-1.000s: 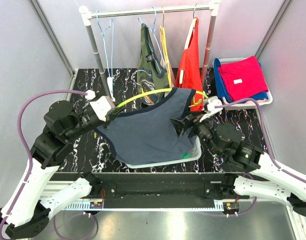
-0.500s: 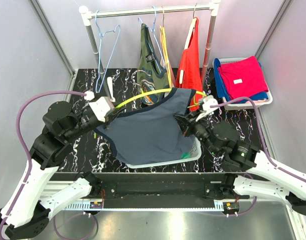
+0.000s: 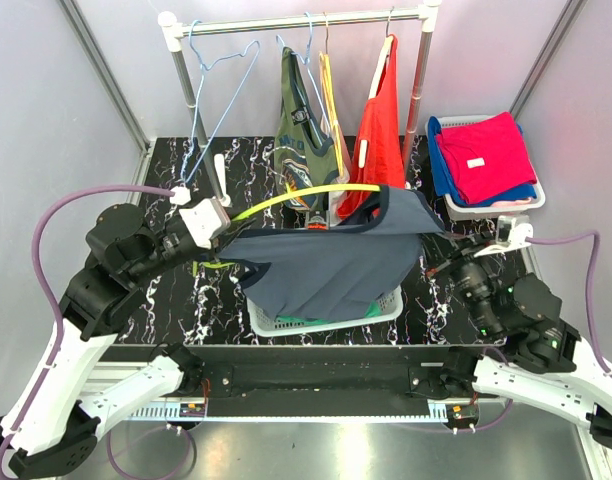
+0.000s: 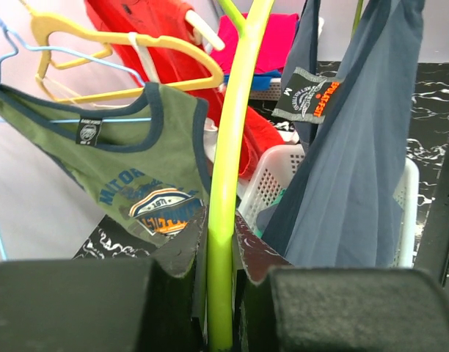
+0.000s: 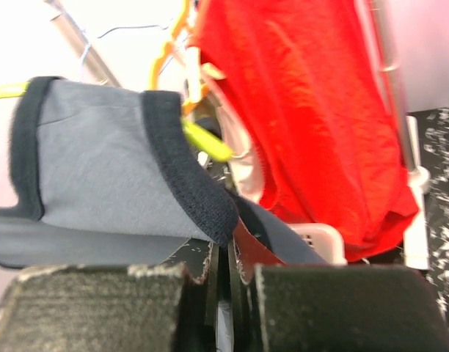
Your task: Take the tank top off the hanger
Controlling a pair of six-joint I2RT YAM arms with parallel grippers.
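The grey-blue tank top [image 3: 326, 265] with navy trim hangs stretched over the white basket, still draped on the lime-green hanger [image 3: 286, 197]. My left gripper [image 3: 224, 225] is shut on the hanger's left end; in the left wrist view the green bar [image 4: 228, 183] runs up between the jaws of the left gripper [image 4: 223, 242], with the tank top [image 4: 356, 169] to its right. My right gripper [image 3: 433, 262] is shut on the top's navy-edged strap, seen pinched in the right gripper [image 5: 232, 242] below the grey cloth of the tank top [image 5: 100, 147]. The hanger's tip [image 5: 206, 143] pokes out beside the strap.
A clothes rack [image 3: 296, 22] at the back carries an empty blue wire hanger [image 3: 211, 90], a green tank top [image 3: 306, 140] and a red top [image 3: 378, 130]. A white basket [image 3: 386, 305] sits under the held top. A tray of folded red and blue clothes [image 3: 486, 160] stands at the back right.
My right gripper closed on the top's edge and drew back to the right, pulling the cloth along the hanger. The blue wire hanger swung. The left gripper barely moved.
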